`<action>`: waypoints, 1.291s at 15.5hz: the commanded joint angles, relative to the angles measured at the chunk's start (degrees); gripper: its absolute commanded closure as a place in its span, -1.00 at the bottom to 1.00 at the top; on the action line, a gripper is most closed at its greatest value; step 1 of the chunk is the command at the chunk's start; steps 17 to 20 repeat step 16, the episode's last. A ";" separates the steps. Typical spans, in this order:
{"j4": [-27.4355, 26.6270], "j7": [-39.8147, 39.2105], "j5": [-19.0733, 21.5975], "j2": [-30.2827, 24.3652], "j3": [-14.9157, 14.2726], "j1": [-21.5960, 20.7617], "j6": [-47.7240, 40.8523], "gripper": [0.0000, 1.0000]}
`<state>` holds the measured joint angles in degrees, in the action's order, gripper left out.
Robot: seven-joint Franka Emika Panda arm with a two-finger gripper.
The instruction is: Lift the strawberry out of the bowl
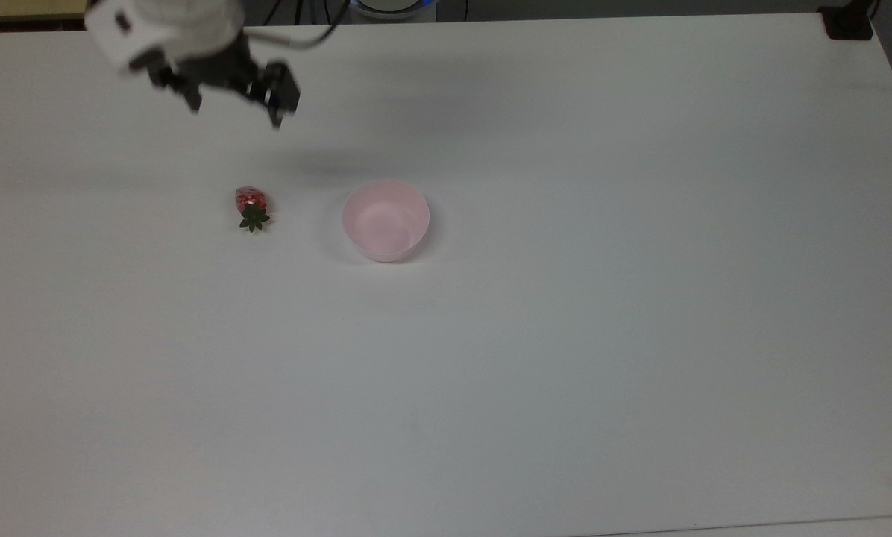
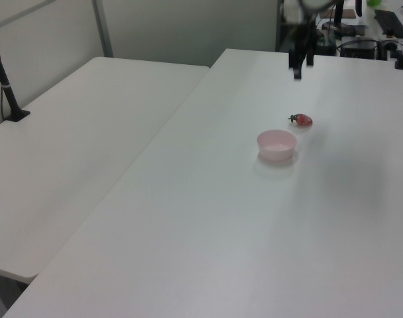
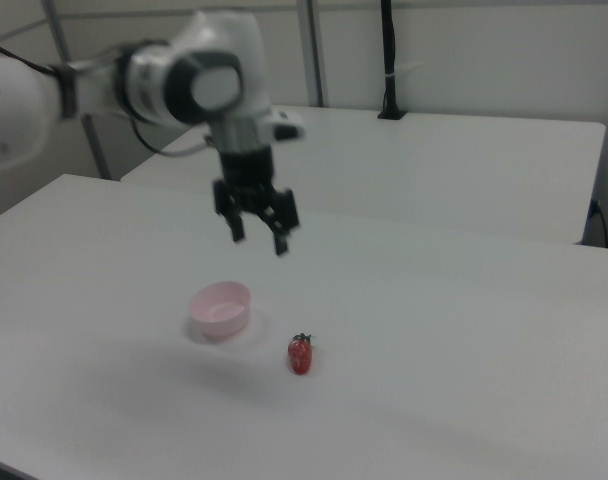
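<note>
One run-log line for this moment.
tool: open, raised, holding nothing | strawberry: on table, beside bowl | bowl: empty

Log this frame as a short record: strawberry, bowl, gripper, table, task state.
strawberry: lying on the table, outside the bowl, on the top view's left of it, apart from it
bowl: pale pink, upright, nothing in it
gripper: open, holding nothing, raised above the table, away from the strawberry
table: white
task state: strawberry out of the bowl and set down
</note>
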<state>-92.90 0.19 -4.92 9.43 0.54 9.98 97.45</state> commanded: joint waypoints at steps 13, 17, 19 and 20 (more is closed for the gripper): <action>-4.84 3.86 2.73 -12.59 -4.85 -14.82 0.55 -1.00; -4.84 2.89 2.73 -12.59 -4.85 -14.82 0.46 -1.00; -4.84 2.89 2.73 -12.59 -4.85 -14.82 0.46 -1.00; -4.84 2.89 2.73 -12.59 -4.85 -14.82 0.46 -1.00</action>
